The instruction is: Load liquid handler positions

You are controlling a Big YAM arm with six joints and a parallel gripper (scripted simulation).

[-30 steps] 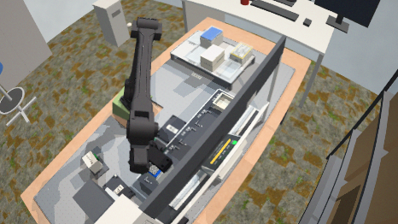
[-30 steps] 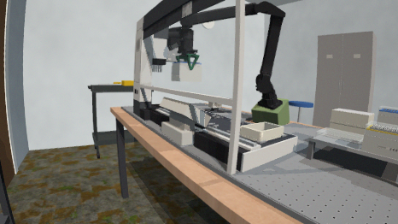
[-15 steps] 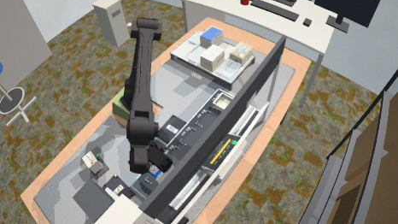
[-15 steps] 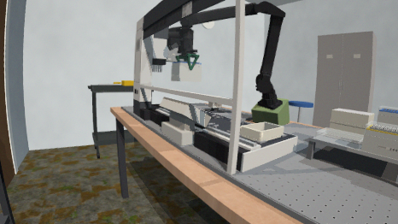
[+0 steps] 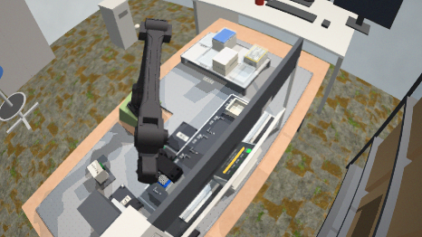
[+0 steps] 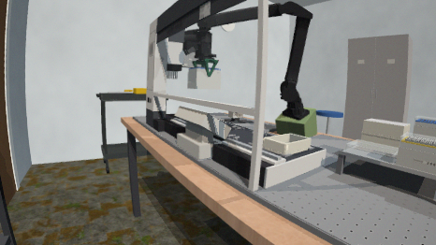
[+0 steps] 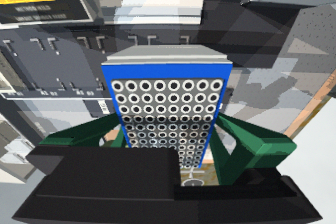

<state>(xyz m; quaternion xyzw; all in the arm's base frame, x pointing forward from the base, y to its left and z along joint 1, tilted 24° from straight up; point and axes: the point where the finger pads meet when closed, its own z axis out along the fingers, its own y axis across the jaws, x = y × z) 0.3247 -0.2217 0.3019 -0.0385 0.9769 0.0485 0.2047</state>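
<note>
Hand: the green-fingered hand [image 7: 167, 142] is clamped at a wide spread on the two long sides of the tip rack [image 7: 166, 107], holding it in the air.
Tip rack look: blue top plate, pale rings with dark centres in every place that shows, pale grey body, no cover on it.
Tip rack place: high above the liquid handler's deck [image 5: 206, 132], under the dark gantry beam [image 5: 235, 124], toward the bench [image 6: 206, 192] end far from the shelf.
Writing: small white marks sit beside the deck's brackets in the wrist view, too blurred to read; a dark plate [image 7: 37, 4] at the top left carries pale text, also unreadable.
Reservoir: a cream open box [image 6: 287, 143] sits in the deck at the end nearest the shelf.
Shelf: the shelf [image 5: 196, 61], at the far end of the bench, carries a blue-topped rack [image 5: 225, 37], a cream block [image 5: 225, 61] and a yellowish rack [image 5: 255, 54].
</note>
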